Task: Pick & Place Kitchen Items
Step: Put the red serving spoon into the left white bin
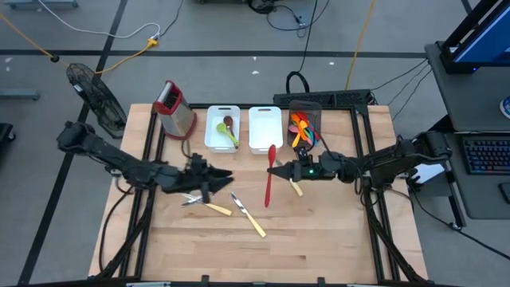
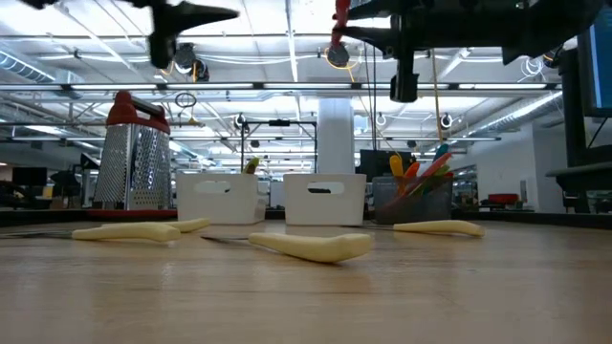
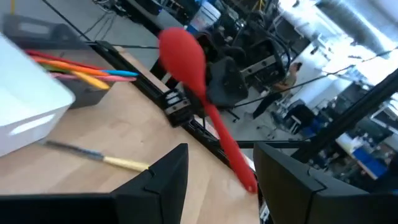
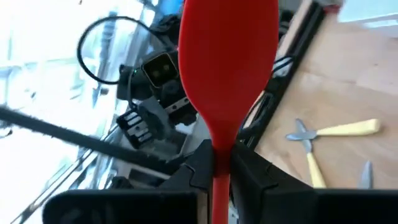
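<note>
While raised above the wooden bench [image 1: 319, 239], right gripper [image 1: 275, 170] jaws grasp long red plastic spoon [image 1: 270, 175] | left gripper [image 1: 225, 178] jaws released, empty.

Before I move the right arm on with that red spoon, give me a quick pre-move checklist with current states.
1. Right gripper shut on red spoon: ok.
2. Spoon lifted off table: ok.
3. Left gripper open, holding nothing: ok.
4. Left gripper apart from spoon: ok, but close.
5. Middle white bin looks empty; other white bin has utensils: ok.
6. Yellow-handled utensils left on table: ok.
</note>
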Available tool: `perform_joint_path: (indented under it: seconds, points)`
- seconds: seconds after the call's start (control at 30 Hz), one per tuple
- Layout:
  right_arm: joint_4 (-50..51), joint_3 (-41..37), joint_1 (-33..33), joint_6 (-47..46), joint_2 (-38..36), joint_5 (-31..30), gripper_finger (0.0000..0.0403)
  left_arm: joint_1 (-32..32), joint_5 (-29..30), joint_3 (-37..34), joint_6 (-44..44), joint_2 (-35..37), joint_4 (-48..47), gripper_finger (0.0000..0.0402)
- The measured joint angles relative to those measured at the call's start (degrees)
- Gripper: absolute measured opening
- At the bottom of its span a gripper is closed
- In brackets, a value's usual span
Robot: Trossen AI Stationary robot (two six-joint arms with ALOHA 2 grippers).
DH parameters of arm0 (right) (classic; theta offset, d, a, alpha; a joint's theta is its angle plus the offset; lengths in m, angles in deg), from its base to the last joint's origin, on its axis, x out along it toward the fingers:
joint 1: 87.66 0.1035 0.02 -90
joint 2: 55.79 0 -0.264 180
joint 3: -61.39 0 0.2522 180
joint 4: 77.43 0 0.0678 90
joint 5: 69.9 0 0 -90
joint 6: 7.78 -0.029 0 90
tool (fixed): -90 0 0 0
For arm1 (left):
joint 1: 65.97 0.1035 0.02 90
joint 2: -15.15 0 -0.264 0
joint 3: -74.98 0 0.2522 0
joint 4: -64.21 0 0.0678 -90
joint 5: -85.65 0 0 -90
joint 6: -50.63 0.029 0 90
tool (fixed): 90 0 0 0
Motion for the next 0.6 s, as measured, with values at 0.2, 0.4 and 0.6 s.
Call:
perform_joint_path:
  seconds: [0.2, 0.4, 0.6]
  points:
    - [-1.34, -0.02, -3.21, 1.75, 0.01, 9.52, 0.0023, 2.75, -2.43, 11.38, 4.39, -12.32, -0.26, 0.0202]
    - [-2.91, -0.02, -6.13, 3.28, -0.01, 17.80, 0.0023, 4.76, -3.55, 18.27, 1.81, -18.93, -0.19, 0.0240]
    - [-4.39, -0.02, -7.38, 4.00, 0.04, 23.10, 0.0023, 5.88, -5.39, 20.26, -3.69, -21.91, -0.44, 0.0269]
